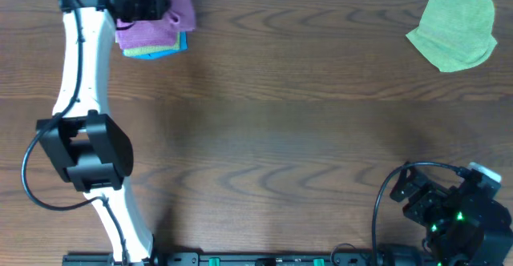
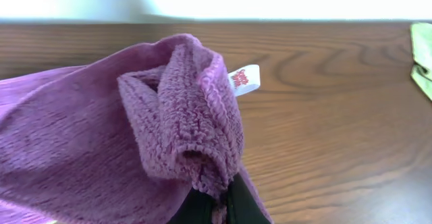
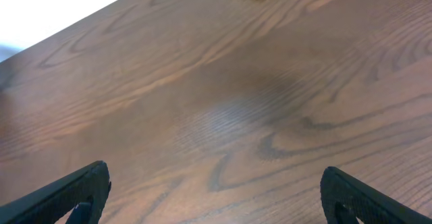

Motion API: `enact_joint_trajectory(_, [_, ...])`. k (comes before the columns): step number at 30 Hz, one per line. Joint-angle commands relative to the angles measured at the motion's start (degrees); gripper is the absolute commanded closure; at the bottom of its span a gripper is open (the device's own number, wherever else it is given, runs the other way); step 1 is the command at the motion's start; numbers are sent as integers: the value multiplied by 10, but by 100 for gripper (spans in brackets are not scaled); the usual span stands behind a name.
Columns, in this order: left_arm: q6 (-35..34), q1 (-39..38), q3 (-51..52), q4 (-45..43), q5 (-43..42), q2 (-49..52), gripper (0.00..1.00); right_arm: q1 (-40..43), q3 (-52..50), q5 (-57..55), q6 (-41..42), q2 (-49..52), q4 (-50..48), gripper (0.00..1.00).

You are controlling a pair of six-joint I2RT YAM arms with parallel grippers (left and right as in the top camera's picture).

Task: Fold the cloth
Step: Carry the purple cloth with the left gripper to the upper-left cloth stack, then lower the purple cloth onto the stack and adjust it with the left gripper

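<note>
Two grippers: your left gripper pinches the fuzzy purple microfibre cloth, bunched at its tips; your right gripper hangs wide open, well apart.

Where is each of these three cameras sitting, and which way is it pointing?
Overhead: fixed above the table, looking straight down; shows both arms, the left arm reaching the far-left corner, the right arm tucked near-right.
Left wrist: on the left arm, looking across the table along the left gripper, which pinches the purple cloth.
Right wrist: on the right arm, looking down at bare wood between the fingers of the open right gripper.
Shared: the green cloth shows in all three.
</note>
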State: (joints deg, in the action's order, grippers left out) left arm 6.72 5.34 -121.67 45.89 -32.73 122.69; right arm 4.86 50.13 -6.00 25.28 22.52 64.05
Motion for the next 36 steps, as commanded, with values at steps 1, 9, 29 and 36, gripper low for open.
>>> enact_joint_trajectory(1, [21, 5, -16, -12, -2, -3, 94, 5, -3, -2, 8, -1, 1, 1])
enact_joint_trajectory(9, [46, 8, -16, -27, -2, 0, 94, 5, -3, -2, 8, -1, 1, 1])
enact_joint_trajectory(29, [75, 33, -16, -43, 15, 68, 94, 5, -3, -2, 8, -1, 1, 1])
enact_joint_trajectory(36, [75, 50, -16, -39, 47, 73, 94, 5, -3, -2, 8, -1, 1, 1])
